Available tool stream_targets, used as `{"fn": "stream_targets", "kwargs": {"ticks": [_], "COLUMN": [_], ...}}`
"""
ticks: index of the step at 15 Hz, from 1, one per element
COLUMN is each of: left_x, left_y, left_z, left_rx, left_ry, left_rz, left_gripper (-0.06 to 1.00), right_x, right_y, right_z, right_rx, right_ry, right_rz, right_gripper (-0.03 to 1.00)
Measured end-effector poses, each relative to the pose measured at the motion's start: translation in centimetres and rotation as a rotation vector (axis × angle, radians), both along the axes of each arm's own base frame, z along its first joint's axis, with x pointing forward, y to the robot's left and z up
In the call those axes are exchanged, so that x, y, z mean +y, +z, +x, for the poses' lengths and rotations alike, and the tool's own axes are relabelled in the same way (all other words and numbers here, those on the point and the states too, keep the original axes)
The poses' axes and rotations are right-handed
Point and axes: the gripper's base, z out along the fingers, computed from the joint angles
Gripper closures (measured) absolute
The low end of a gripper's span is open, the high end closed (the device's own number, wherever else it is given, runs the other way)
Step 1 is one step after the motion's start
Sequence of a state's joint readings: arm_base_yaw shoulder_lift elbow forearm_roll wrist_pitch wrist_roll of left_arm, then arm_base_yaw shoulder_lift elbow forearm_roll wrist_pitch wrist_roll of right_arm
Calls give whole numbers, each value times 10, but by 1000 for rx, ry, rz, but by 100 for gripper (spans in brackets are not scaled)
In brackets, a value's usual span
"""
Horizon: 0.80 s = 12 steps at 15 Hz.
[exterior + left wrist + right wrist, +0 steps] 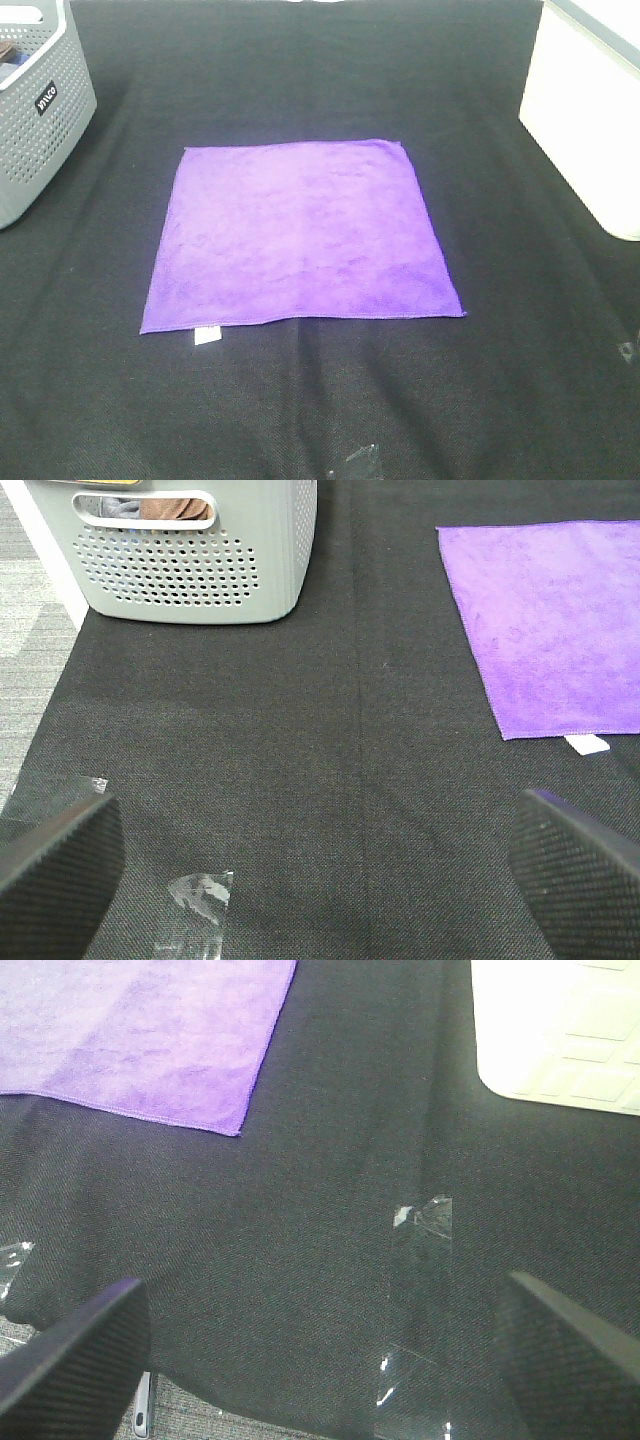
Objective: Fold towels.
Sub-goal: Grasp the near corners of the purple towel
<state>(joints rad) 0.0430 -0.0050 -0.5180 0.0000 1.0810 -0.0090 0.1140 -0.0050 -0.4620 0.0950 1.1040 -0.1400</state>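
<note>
A black woven tabletop (300, 410) fills the view. The purple towel (300, 235) lies on it, spread flat and unfolded as a single square layer in the middle of the tabletop, well apart from every edge. Its surface has only faint ripples, and its hem lines run roughly parallel to the near and far edges. A white container (590, 120) stands along the right edge toward the far right corner. A grey perforated basket (40, 120) sits at the far left corner. Something brown and grey shows through its handle slot in the left wrist view, but what it is cannot be told. The left gripper (318, 870) hangs above bare black cloth near the near left part of the tabletop, with its jaws spread wide and nothing between them. The right gripper (322, 1345) hangs over the near right part, equally wide and empty, clear of the towel's near right corner. A wrinkled patch of clear tape (362, 458) is stuck to the cloth by the near edge. A small white tag (206, 336) pokes out from the towel's near hem, close to its left corner.
</note>
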Motion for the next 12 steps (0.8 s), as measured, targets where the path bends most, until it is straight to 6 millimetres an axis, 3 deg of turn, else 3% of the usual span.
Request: {"fn": "stream_targets", "kwargs": {"ticks": [12], "left_x": [0], "left_y": [0], "left_z": [0], "left_rx": [0], "left_ry": [0], "left_rz": [0], "left_gripper": [-5], "right_x": [0], "right_y": [0], "right_z": [0], "right_rx": [0], "right_ry": [0], "right_rz": [0], "right_gripper": [8]}}
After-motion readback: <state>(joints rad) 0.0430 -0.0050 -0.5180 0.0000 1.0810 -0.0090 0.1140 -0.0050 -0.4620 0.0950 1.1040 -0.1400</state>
